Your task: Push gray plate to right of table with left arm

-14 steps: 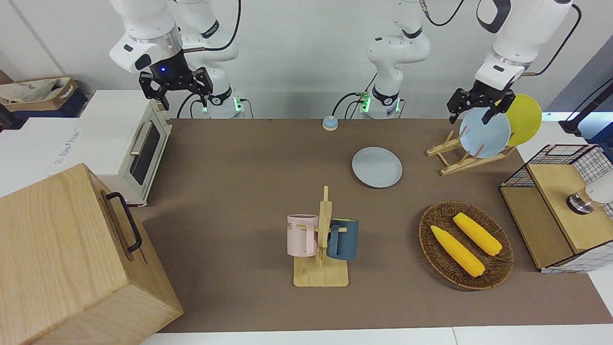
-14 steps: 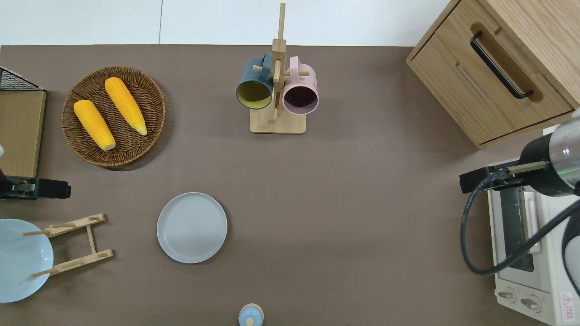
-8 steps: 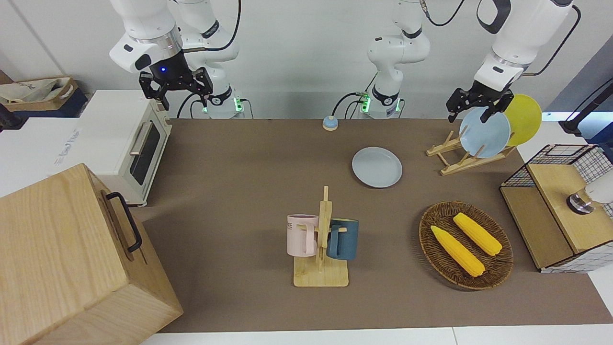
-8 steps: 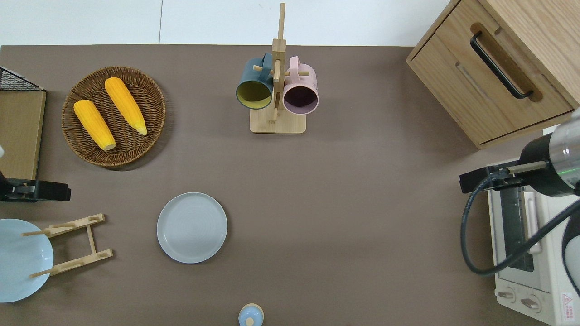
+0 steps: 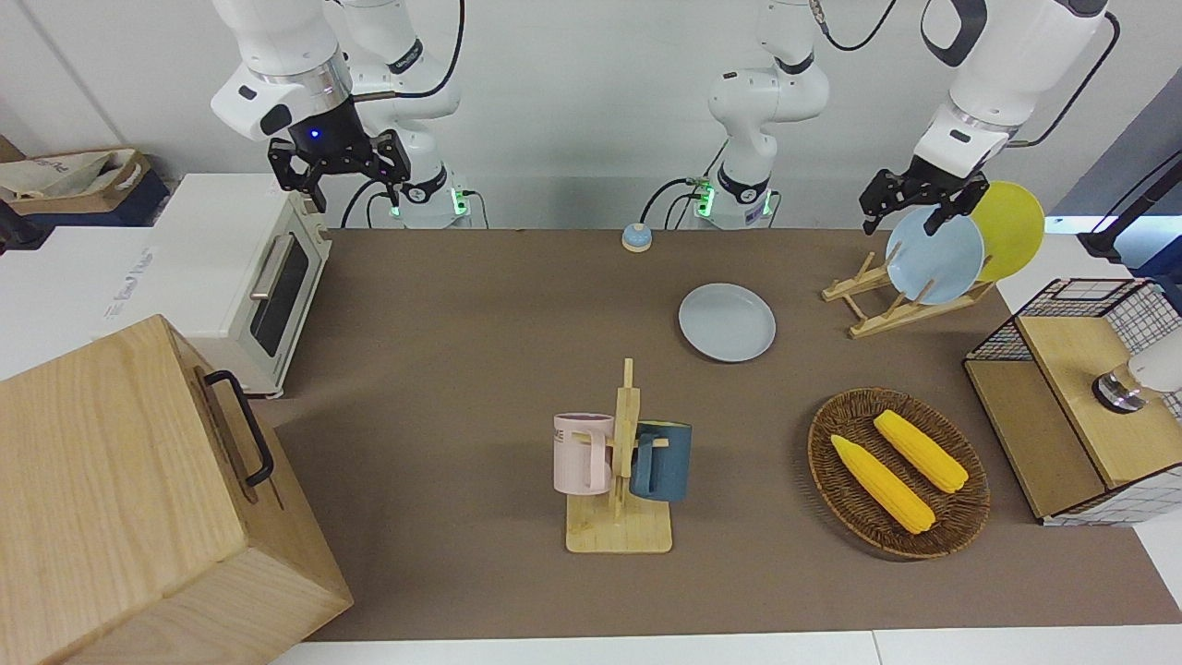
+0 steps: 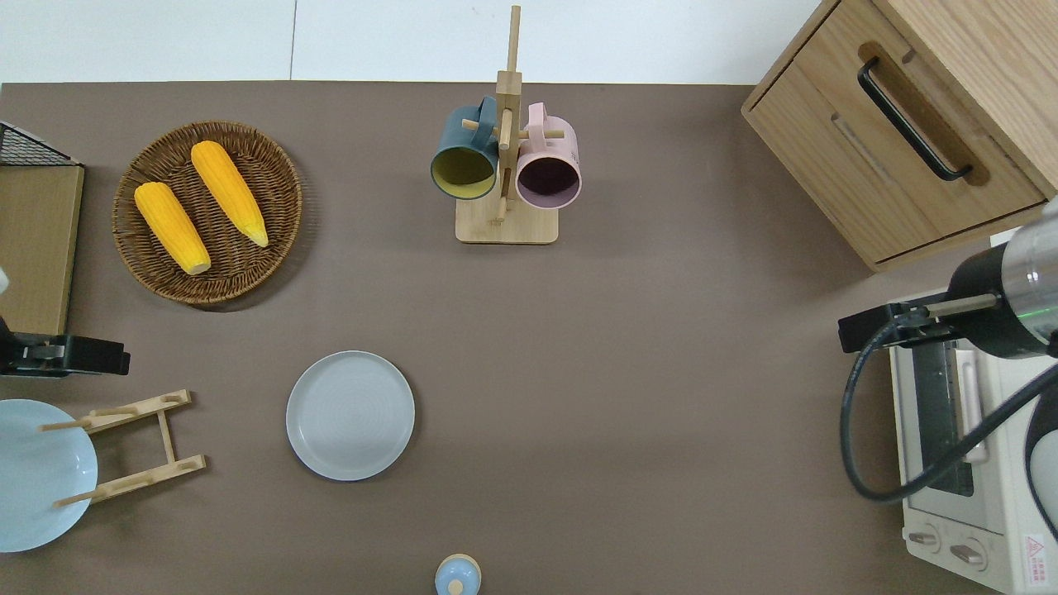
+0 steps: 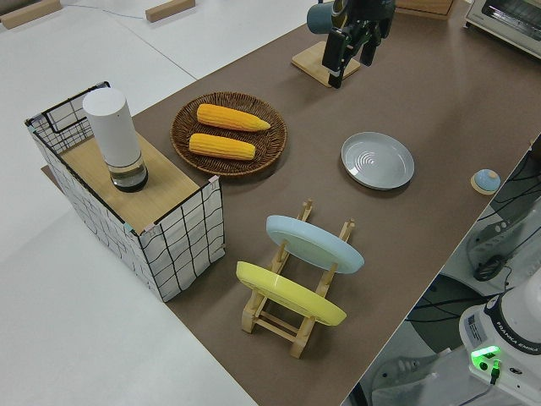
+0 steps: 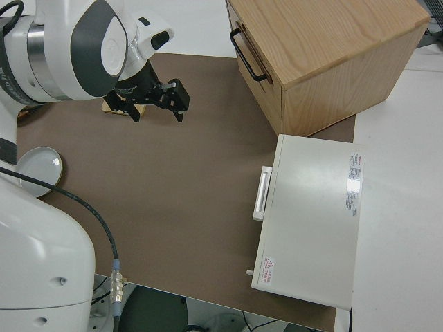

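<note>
Overhead view: gray plate (image 6: 350,415) lies flat on table (image 6: 628,397); left gripper (image 5: 912,200) aloft, fingers apart, empty; right arm parked.

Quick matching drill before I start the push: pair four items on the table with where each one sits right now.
Items:
1. gray plate
2. sky-blue plate
3. pink mug
4. corn cobs

Places:
A. in the wicker basket
B. flat on the brown table
C. hanging on the wooden mug stand
D. standing in the wooden plate rack

Pairs: 1-B, 2-D, 3-C, 4-A
</note>
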